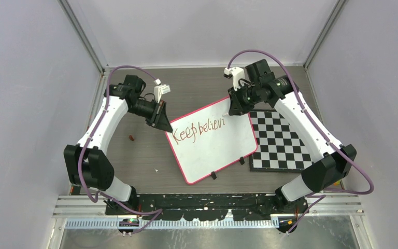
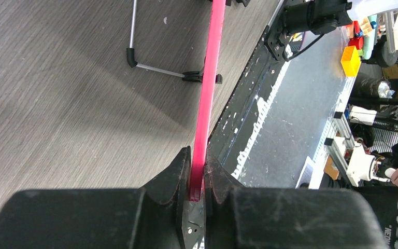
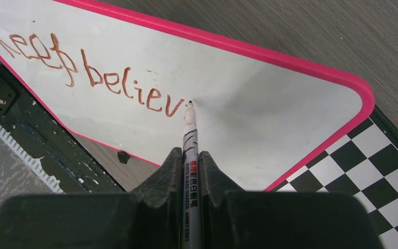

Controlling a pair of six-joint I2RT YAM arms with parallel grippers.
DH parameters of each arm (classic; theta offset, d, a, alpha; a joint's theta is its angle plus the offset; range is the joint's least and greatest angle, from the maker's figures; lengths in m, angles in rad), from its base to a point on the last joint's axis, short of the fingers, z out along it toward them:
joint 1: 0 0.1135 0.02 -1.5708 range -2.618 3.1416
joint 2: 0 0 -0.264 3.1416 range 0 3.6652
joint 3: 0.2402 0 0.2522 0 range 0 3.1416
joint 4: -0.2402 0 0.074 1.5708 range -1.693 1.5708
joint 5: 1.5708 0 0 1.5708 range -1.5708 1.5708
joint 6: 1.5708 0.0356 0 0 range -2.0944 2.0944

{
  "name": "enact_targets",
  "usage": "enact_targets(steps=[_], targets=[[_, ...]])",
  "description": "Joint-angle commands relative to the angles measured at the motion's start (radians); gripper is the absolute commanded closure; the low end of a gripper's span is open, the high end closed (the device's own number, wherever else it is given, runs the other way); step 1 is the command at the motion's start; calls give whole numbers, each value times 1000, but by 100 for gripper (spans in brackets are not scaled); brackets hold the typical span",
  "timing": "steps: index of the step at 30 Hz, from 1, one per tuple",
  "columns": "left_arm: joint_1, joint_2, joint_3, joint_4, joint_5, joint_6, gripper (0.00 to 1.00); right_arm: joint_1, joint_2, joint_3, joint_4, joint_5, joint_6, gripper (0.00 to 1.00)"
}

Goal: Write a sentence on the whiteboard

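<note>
The whiteboard (image 1: 215, 150), white with a pink-red rim, stands tilted on the table's middle. Brownish-red handwriting on it, the sentence (image 1: 197, 128), reads "Keep believ" (image 3: 90, 78). My left gripper (image 1: 161, 120) is shut on the board's far left corner; in the left wrist view the pink rim (image 2: 207, 98) runs straight between its fingers (image 2: 197, 179). My right gripper (image 1: 237, 106) is shut on a white marker (image 3: 190, 140), whose tip (image 3: 189, 104) touches the whiteboard (image 3: 249, 98) just right of the last letter.
A black-and-white checkered board (image 1: 280, 142) lies under the whiteboard's right side. A small brownish object (image 1: 131, 137) lies on the wooden table left of the whiteboard. The board's wire stand and a black foot (image 2: 210, 78) rest on the table. Grey walls enclose the workspace.
</note>
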Motion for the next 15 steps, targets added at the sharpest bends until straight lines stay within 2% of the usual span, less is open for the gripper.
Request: enact_targets(steps=[1, 15], targets=[[-8, -30, -10, 12, -46, 0, 100, 3, 14, 4, 44, 20, 7, 100], [-9, -30, -8, 11, -44, 0, 100, 3, -62, 6, 15, 28, 2, 100]])
